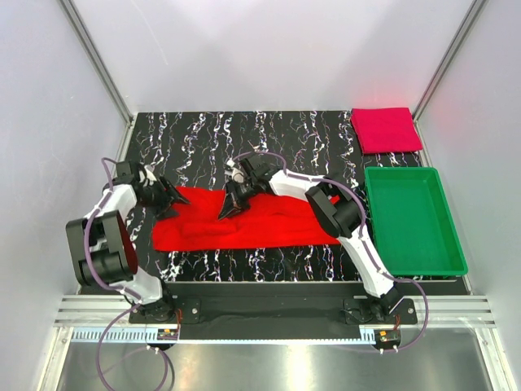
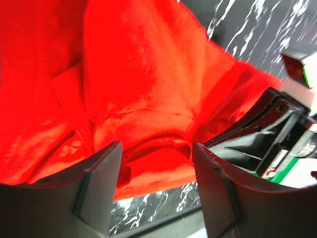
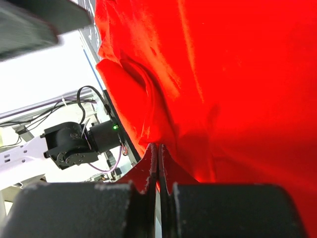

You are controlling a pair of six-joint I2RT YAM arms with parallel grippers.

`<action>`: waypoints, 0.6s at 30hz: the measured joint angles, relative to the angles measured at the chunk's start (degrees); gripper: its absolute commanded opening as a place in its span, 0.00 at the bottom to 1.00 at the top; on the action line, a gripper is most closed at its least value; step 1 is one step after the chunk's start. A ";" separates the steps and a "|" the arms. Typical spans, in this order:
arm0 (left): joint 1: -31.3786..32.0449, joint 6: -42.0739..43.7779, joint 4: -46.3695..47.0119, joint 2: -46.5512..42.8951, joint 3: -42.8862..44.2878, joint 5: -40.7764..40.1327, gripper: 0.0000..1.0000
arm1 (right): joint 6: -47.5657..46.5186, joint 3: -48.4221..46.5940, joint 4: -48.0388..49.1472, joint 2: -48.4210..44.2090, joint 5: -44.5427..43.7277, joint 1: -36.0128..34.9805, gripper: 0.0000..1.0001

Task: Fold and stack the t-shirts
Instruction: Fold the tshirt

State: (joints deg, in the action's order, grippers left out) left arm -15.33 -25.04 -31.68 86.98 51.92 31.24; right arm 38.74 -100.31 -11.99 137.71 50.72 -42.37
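The bright red t-shirt (image 1: 244, 224) lies spread and partly bunched on the black marbled table. It fills the left wrist view (image 2: 138, 74) and the right wrist view (image 3: 237, 74). My left gripper (image 1: 172, 199) is at the shirt's far left corner. Its jaws (image 2: 156, 148) are open, with a fold of red cloth lying at their tips. My right gripper (image 1: 230, 205) is about midway between the shirt's far and near edges, and it (image 3: 158, 147) is shut on a pinch of the red cloth. The darker crimson t-shirt (image 1: 386, 129) lies folded at the far right corner.
A green plastic tray (image 1: 411, 240) stands at the right, just below the folded crimson shirt. The right arm's gripper body (image 2: 267, 129) shows close by in the left wrist view. White walls enclose the table on three sides.
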 measured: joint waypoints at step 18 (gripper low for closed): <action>2.86 1.66 -4.55 3.39 -2.05 1.88 0.54 | -0.04 1.46 0.61 -0.02 0.00 -0.15 0.00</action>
State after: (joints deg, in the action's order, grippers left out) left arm -12.47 -23.38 -36.23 90.37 49.87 33.12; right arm 38.70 -98.85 -11.38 137.69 50.72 -42.52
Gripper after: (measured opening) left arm 0.587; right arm 0.017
